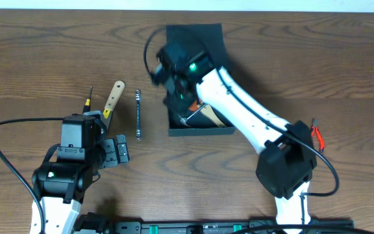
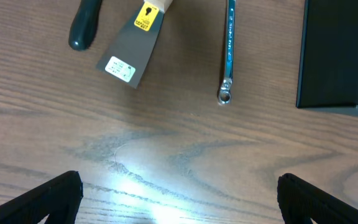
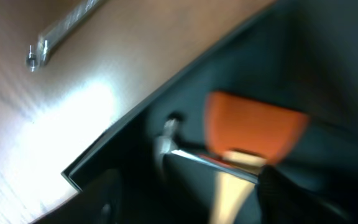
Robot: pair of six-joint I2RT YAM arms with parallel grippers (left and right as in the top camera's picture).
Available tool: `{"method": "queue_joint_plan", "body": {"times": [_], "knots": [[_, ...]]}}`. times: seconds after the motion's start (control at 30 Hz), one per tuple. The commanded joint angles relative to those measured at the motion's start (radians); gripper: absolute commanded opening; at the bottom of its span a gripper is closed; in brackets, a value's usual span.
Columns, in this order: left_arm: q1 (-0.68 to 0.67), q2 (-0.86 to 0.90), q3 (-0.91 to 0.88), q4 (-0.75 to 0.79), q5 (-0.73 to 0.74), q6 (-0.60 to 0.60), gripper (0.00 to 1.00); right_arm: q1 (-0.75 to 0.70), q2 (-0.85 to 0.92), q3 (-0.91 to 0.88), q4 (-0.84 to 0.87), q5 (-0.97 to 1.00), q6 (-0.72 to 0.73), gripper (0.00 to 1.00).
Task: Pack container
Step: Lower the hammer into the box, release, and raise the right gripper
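The container [image 1: 200,130] is a dark square box with its flap lid [image 1: 193,36] open at the back. My right gripper [image 1: 179,97] reaches down into its left side. In the blurred right wrist view the fingers [image 3: 197,199] stand apart inside the container [image 3: 143,106], over a scraper with a wooden handle [image 3: 229,193] and an orange object [image 3: 253,134]. My left gripper [image 1: 119,153] is open and empty over bare table near the front left. It also shows in the left wrist view [image 2: 185,202], with the container [image 2: 328,56] at the upper right.
On the table left of the box lie a wrench [image 1: 138,114] [image 2: 227,56], a wooden-handled putty knife [image 1: 113,97] [image 2: 132,56] and a screwdriver [image 1: 89,97] [image 2: 82,28]. Red-handled pliers [image 1: 317,136] lie at the right, beside the right arm's base.
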Motion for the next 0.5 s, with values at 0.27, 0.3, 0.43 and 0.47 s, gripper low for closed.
{"method": "queue_joint_plan", "body": {"times": [0.27,0.3,0.43,0.47], "knots": [[-0.005,0.0,0.02,-0.003,-0.015,0.016,0.98,-0.415,-0.016,0.481,-0.431,0.132,0.536,0.75],[-0.005,0.0,0.02,-0.002,-0.015,0.016,0.99,-0.46,-0.016,0.483,-0.463,0.132,0.551,0.75],[-0.005,0.0,0.02,-0.002,-0.015,0.016,0.98,-0.589,-0.016,0.483,-0.559,0.131,0.577,0.78],[-0.005,0.0,0.02,-0.002,-0.015,0.016,0.99,-0.62,-0.02,0.481,-0.567,0.126,0.573,0.78]]}}
